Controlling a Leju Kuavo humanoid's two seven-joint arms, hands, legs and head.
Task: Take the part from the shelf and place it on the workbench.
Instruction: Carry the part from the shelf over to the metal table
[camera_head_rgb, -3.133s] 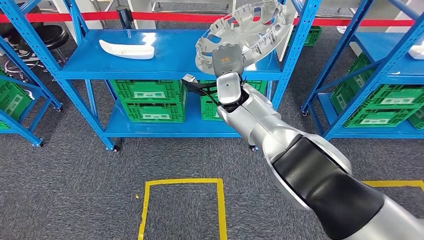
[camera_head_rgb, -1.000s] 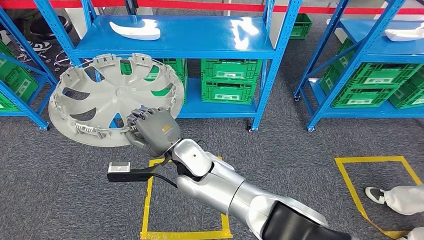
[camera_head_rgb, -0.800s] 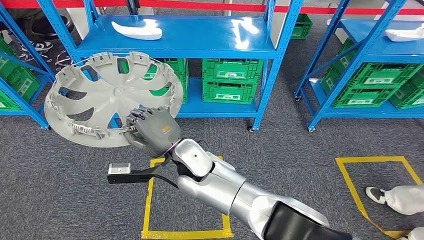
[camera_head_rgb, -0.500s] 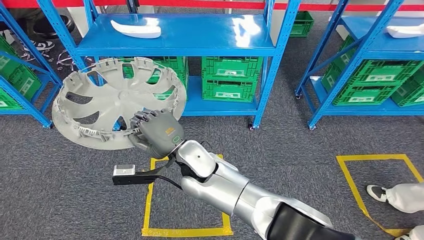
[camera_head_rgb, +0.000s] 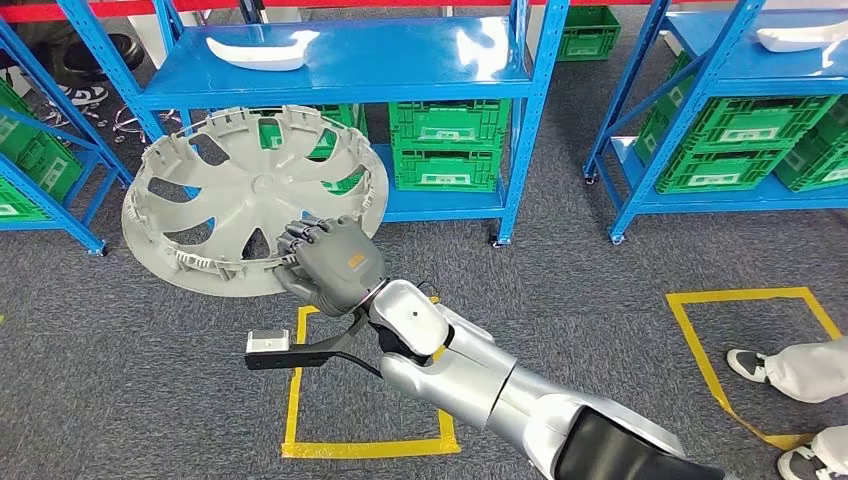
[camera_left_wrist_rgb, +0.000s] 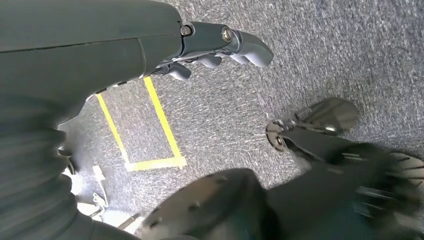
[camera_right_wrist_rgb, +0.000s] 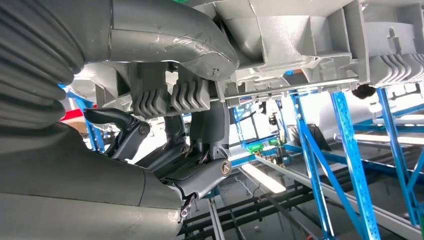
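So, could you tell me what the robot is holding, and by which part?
The right hand grips the wheel cover by its rim; the left hand holds nothing.

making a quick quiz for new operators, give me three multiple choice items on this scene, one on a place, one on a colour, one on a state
1. Where does the white moulded part lie?
A. on the top shelf of the blue rack
B. on the carpet
C. inside a green crate

2. What colour are the crates under the shelf?
A. red
B. green
C. yellow

3. What is the right hand doing?
A. hanging with nothing in it
B. resting flat on the shelf
C. gripping the rim of the grey wheel cover

Answers:
1 A, it sits on the blue rack top board.
2 B, the head view shows them green.
3 C, the fingers wrap the cover's lower edge, held off the floor.
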